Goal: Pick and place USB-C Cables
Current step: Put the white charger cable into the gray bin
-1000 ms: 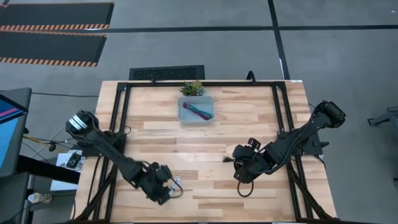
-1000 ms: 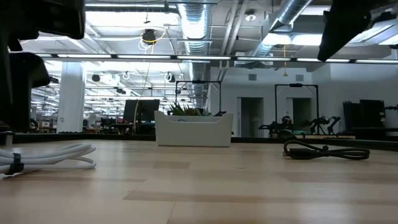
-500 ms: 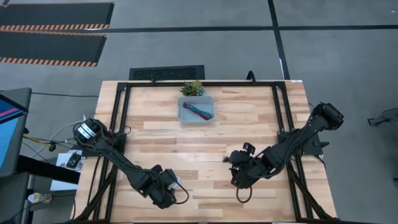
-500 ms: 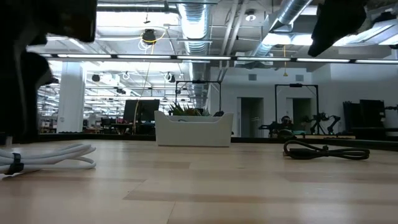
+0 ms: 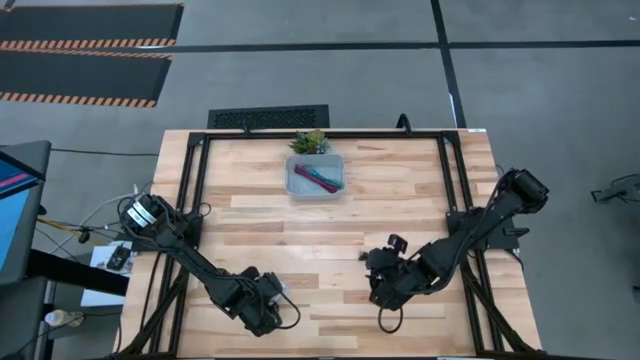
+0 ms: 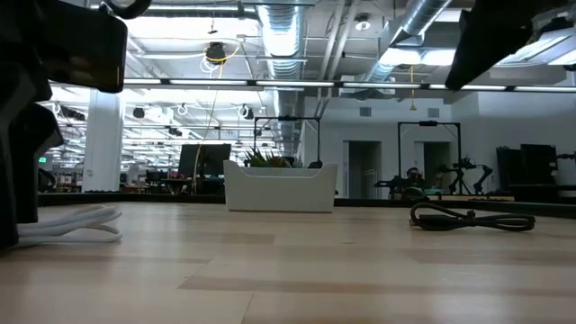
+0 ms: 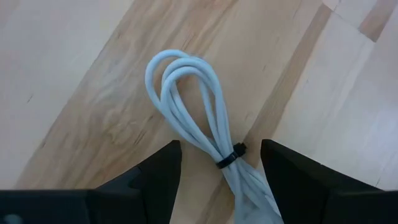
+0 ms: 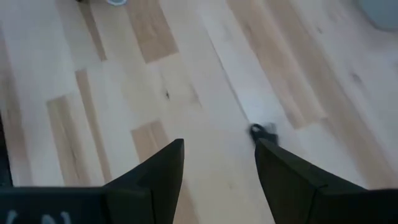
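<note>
I have brought the left tool (image 7: 221,168) down over the white cable (image 7: 193,99) at the near left of the surface (image 5: 400,200); a second ago the white bundle lay in plain sight in the low view, and now the dark bulk of the left arm covers its near end, so only the loops (image 6: 76,225) show past it; in the left wrist view the fingers stand spread on either side of the bundle, with the black tie between them, nothing pinched yet; I judge I am low enough, or nearly so, to press them together on the tied part. The right tool (image 8: 217,162) has crept toward the near edge over the same second, and its fingers are likewise spread and empty; it hangs above the black cable (image 6: 472,218), which lies flat at the near right; in the high view only a small dark end of that cable (image 5: 388,318) shows at the left of the tool, and the right wrist view catches just a dark connector end (image 8: 264,132) ahead of the fingers, so I reckon this side needs more lining up before a grasp. The clear bin (image 5: 292,186) at the far side, beside the small plant (image 5: 310,141), already holds the teal and maroon cables (image 5: 322,179); two done, two to lift and carry across.
</note>
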`<state>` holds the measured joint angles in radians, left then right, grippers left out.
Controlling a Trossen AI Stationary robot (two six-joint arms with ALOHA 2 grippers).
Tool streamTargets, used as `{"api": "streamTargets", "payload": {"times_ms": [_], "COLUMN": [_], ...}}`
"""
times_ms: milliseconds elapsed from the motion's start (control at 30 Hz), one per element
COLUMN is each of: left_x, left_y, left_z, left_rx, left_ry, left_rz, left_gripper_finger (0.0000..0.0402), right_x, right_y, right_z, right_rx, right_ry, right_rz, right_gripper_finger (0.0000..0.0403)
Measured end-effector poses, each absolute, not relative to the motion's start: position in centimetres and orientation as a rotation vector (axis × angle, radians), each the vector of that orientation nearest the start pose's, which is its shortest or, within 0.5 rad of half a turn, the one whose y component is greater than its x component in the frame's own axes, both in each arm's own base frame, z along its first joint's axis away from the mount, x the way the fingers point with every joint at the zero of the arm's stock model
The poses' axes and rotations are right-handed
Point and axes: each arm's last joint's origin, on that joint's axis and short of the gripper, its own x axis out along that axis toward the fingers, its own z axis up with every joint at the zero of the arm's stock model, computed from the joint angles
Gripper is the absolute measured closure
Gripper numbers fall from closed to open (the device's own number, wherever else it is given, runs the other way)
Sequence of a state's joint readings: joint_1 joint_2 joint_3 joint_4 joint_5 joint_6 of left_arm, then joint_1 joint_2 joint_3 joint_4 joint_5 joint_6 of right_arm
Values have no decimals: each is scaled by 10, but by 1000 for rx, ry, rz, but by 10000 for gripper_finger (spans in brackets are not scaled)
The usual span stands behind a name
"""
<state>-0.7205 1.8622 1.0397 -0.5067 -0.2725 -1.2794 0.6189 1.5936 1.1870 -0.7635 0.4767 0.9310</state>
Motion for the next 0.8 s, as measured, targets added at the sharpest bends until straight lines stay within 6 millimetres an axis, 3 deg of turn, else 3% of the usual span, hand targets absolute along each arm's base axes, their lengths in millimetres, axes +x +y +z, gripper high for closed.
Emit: {"api": "streamTargets", "payload": {"times_ms": [133, 367, 600, 800], "left_x": [252, 251, 257, 267], "left_y": [-209, -207, -200, -190], "left_z": [124, 123, 125, 126], "left_rx": [-465, -399, -428, -427], "left_ry": [1185, 1170, 1199, 1204], "left_rz": [401, 396, 385, 358], "left_gripper_finger": [226, 381, 383, 390], "right_x": [262, 267, 272, 287], "right_y": [170, 170, 165, 165], "right_z": [239, 233, 231, 239], "right_rx": [246, 224, 249, 332], "right_ry": [928, 917, 925, 786], "right_rz": [-332, -364, -374, -351], "right_gripper_finger": [180, 180, 180, 180]}}
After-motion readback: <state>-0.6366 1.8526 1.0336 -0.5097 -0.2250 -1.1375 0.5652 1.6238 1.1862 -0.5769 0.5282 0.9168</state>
